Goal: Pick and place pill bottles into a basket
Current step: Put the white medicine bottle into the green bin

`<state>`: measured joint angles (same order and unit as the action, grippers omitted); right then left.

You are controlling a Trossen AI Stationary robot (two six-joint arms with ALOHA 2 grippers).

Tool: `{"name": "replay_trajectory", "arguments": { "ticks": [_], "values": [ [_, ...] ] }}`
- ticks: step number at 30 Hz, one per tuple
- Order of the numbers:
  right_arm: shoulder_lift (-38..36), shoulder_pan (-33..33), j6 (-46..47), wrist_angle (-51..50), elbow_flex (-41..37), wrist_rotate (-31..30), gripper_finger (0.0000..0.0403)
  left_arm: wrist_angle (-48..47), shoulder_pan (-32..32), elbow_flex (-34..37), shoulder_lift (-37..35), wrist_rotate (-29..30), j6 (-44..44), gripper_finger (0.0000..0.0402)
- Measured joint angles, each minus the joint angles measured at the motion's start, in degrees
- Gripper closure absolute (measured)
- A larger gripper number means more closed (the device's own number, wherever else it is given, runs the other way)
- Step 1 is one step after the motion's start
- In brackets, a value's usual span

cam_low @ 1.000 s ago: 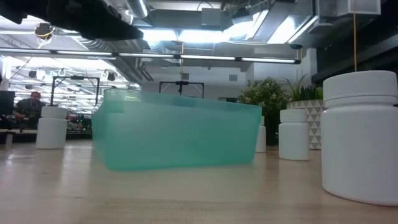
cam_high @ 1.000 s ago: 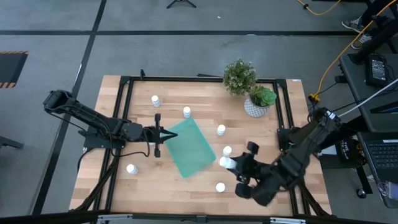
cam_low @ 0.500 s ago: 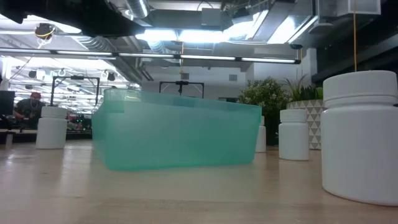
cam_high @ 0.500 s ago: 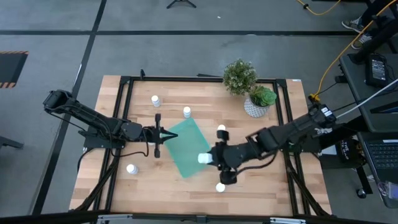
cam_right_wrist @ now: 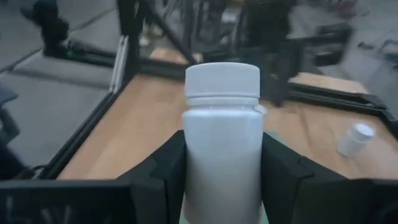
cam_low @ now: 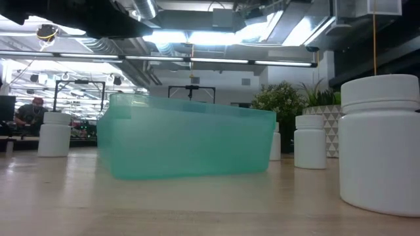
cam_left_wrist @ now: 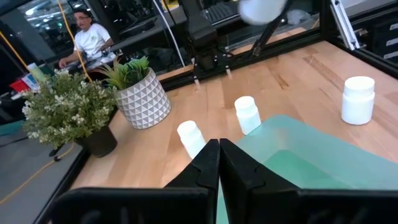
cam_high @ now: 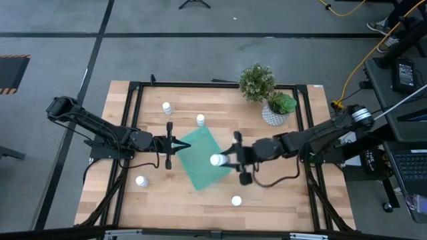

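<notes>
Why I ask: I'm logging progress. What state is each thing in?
Right gripper: jaws shut on the held pill bottle, above the basket.
Held pill bottle: capped, in the air.
Left gripper: jaws shut on nothing, above the basket's corner.
Basket: on the table, no bottle inside.
Loose pill bottles: upright, capped, on the table.

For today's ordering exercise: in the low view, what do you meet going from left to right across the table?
Small white capped pill bottle → translucent teal-green rectangular basket → second small white pill bottle → large, close white pill bottle at the right edge.
</notes>
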<state>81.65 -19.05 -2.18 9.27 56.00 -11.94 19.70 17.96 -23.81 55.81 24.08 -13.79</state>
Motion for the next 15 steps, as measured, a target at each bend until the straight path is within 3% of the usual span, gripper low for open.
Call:
{"name": "replay_trajectory", "arguments": {
  "ticks": [7,15],
  "values": [
    [-3.95,3.46,-0.60,18.66,-15.61,0.76,0.0253,3.12,0.00,0.00,0.00,-0.22,1.82,0.0376],
    [-3.61,11.14,-5.75,33.31,-25.77,11.50,0.0254,9.88,-0.04,0.00,0.00,-1.84,2.06,0.0281]
  ]
}}
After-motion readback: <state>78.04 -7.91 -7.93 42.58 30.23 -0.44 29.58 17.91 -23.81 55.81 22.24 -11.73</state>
